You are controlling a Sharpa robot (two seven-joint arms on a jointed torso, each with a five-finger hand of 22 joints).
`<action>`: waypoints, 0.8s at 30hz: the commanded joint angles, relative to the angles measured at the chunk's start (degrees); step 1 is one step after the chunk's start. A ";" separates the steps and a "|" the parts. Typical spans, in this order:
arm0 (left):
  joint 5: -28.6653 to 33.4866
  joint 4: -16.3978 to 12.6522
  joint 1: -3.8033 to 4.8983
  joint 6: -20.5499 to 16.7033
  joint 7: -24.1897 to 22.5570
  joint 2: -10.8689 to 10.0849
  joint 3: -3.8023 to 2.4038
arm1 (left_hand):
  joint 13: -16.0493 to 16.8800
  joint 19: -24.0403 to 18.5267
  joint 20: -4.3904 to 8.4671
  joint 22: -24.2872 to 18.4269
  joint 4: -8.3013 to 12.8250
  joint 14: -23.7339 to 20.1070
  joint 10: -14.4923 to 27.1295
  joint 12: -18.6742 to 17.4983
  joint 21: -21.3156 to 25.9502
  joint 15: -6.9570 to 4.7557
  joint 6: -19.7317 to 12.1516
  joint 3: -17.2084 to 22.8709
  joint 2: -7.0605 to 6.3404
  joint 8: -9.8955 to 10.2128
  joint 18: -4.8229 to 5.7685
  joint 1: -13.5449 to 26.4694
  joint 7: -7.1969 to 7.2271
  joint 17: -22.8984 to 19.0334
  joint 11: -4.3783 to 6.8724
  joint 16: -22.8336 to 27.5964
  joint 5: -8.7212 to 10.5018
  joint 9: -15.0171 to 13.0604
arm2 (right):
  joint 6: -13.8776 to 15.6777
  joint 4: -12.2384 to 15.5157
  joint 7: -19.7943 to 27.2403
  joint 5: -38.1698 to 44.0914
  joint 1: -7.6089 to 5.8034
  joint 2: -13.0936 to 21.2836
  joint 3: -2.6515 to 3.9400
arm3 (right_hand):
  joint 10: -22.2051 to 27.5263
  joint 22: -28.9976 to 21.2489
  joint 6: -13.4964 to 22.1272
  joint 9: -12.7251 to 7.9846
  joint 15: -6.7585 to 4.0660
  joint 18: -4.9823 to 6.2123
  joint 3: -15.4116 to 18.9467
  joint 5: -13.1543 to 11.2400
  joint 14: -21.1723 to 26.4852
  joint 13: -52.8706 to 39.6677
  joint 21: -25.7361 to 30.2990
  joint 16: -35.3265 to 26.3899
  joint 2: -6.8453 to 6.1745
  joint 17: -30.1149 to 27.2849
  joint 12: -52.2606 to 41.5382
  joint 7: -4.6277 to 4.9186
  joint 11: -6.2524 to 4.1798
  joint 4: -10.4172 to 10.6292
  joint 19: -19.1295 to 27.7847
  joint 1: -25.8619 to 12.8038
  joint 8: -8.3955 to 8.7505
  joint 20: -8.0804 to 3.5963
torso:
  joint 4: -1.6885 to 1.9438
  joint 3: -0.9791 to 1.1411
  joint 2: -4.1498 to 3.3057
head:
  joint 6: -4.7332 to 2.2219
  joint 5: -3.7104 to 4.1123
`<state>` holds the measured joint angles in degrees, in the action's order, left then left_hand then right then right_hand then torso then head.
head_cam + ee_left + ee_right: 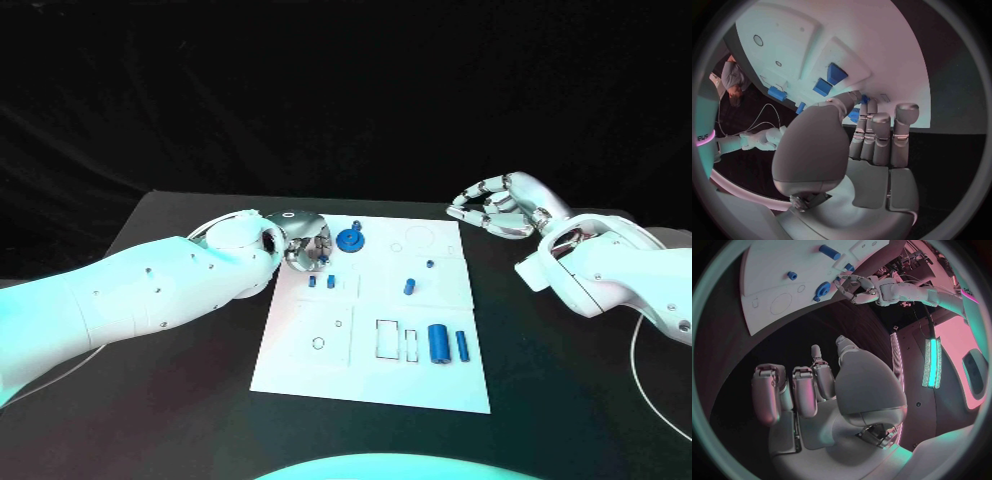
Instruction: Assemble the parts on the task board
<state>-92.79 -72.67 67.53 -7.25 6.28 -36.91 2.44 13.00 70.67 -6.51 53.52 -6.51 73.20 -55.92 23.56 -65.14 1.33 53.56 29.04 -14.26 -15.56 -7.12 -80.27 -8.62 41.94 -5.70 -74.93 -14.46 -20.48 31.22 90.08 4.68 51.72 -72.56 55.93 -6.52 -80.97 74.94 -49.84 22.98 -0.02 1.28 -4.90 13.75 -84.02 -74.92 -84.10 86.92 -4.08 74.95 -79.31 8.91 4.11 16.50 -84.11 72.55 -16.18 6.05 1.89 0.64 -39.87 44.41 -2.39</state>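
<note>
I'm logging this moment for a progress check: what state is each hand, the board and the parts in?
left hand: over the board's far left corner, fingers by the blue gear.
right hand: empty, curled, off the board.
task board: flat.
blue gear: on the board.
two blue cylinders: lying side by side.

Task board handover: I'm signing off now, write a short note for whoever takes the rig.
Left hand: at the task board's far left corner, fingers at the blue round part; whether it grips is unclear.
Right hand: off the board's far right corner, above the black table, fingers curled, holding nothing.
Parts: two blue cylinders at near right, small blue pieces mid-board.
Done: cannot tell.
Left: several outlines are unfilled, with loose parts to place.
</note>
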 commanded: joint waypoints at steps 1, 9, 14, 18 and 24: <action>-1.74 0.87 -1.13 6.95 3.74 0.09 0.91 | -0.04 0.55 0.33 0.36 -0.14 0.23 -0.31 0.44 -0.50 -0.35 0.80 0.83 0.43 -0.39 -0.55 0.01 0.10 0.14 0.40 -0.22 -0.48 0.03 | -0.45 0.09 0.07 0.58 0.03 -0.02 0.00 | -0.14 11.23 -0.07 0.09 -0.35 0.31 -0.09 -0.03 -3.96 -4.74 0.13 -0.22 0.11 5.75 0.02 -0.41 -0.32 0.04 -2.41 0.14 -0.27 -0.31 | -0.03 0.01 0.00 | 0.06 -0.03; -1.94 0.96 -1.13 7.49 4.09 0.34 0.93 | 0.21 0.78 0.91 1.01 0.23 0.82 -1.00 1.63 -1.08 -0.94 1.78 5.65 -0.61 -0.58 -0.45 0.22 0.77 1.29 1.03 -0.62 -0.92 -1.09 | -0.43 0.13 0.09 0.58 0.03 0.01 0.00 | -0.14 11.23 -0.07 0.09 -0.35 0.31 -0.09 -0.03 -3.96 -4.74 0.13 -0.22 0.11 5.75 0.02 -0.41 -0.32 0.04 -2.41 0.14 -0.27 -0.31 | 0.03 -0.01 -0.01 | 0.11 0.10; -2.37 0.99 -1.12 7.68 4.36 0.35 0.94 | 0.31 0.48 1.05 0.81 0.65 0.59 -0.64 2.00 -0.98 -1.01 1.81 7.43 -1.24 -0.69 -0.51 0.62 0.87 1.04 1.08 -0.50 -0.96 -1.88 | -0.44 0.12 0.07 0.59 0.03 0.03 0.00 | -0.14 11.23 -0.07 0.09 -0.35 0.31 -0.09 -0.03 -3.96 -4.74 0.13 -0.22 0.11 5.75 0.02 -0.41 -0.32 0.04 -2.41 0.14 -0.27 -0.31 | 0.05 -0.04 0.04 | 0.23 0.16; -2.90 1.02 -1.12 7.78 4.75 0.31 0.94 | 0.32 0.17 0.94 0.50 0.80 0.39 0.27 2.00 -0.76 -0.79 1.47 7.89 -1.92 -0.66 -0.55 1.30 0.63 0.85 0.75 -0.41 -0.82 -2.37 | -0.45 0.11 0.06 0.60 0.03 0.05 0.00 | -0.14 11.23 -0.07 0.09 -0.35 0.31 -0.09 -0.03 -3.96 -4.74 0.13 -0.22 0.11 5.75 0.02 -0.41 -0.32 0.04 -2.41 0.14 -0.27 -0.31 | 0.07 -0.05 0.02 | 0.22 0.18; -3.64 1.07 -1.12 8.00 5.32 0.33 0.96 | 0.76 -0.34 0.45 0.07 1.09 0.01 2.11 2.85 -0.37 -0.29 0.07 7.37 -2.41 -0.44 -0.65 3.05 0.22 0.48 0.26 -0.39 -0.35 -3.32 | -0.40 0.10 0.04 0.69 0.03 0.05 0.00 | -0.14 11.23 -0.07 0.09 -0.35 0.31 -0.09 -0.03 -3.96 -4.74 0.13 -0.22 0.11 5.75 0.02 -0.41 -0.32 0.04 -2.41 0.14 -0.27 -0.31 | 0.11 -0.05 0.01 | 0.21 0.18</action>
<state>-94.95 -72.60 67.67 -6.09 8.24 -36.26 2.38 13.85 70.72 -6.04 53.60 -5.59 73.49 -54.92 26.26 -65.83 1.04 53.93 36.52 -16.64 -15.95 -7.11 -77.82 -8.39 42.51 -4.81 -75.15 -15.10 -23.76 31.22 90.11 4.67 51.75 -72.55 55.98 -6.52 -80.97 74.92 -49.84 22.98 -0.02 1.27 -4.90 13.75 -84.02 -74.91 -84.10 86.92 -4.08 74.93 -79.31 8.90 4.11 16.50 -84.11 72.55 -16.18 6.05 1.96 0.59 -39.84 44.64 -2.20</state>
